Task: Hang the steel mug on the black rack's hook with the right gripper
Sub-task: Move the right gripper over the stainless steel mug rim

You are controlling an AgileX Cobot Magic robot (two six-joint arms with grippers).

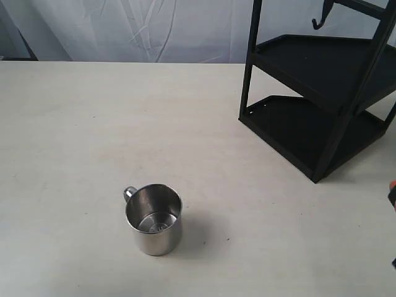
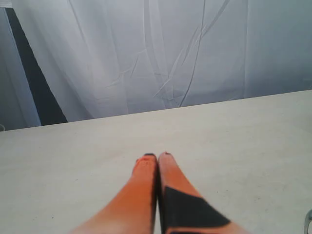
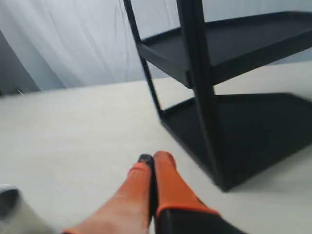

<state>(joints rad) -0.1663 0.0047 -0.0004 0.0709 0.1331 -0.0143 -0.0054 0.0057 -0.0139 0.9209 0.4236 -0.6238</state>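
The steel mug [image 1: 154, 218] stands upright on the pale table, its looped handle [image 1: 130, 192] turned to the far left. The black rack [image 1: 322, 93] fills the back right, and its hook [image 1: 317, 23] curls under the top bar. A sliver of my right gripper [image 1: 391, 193] shows at the right edge, well apart from the mug. In the right wrist view that gripper [image 3: 155, 158] is shut and empty, with the rack [image 3: 214, 97] close ahead and the mug's blurred rim [image 3: 9, 202] at the corner. My left gripper [image 2: 156, 156] is shut on nothing, over bare table.
A white curtain [image 1: 142, 28] hangs behind the table [image 1: 93, 124]. The rack's slanted shelves [image 1: 309, 62] and front post [image 3: 197, 73] stand near the right gripper. A dark gap [image 2: 29, 78] shows beside the curtain in the left wrist view.
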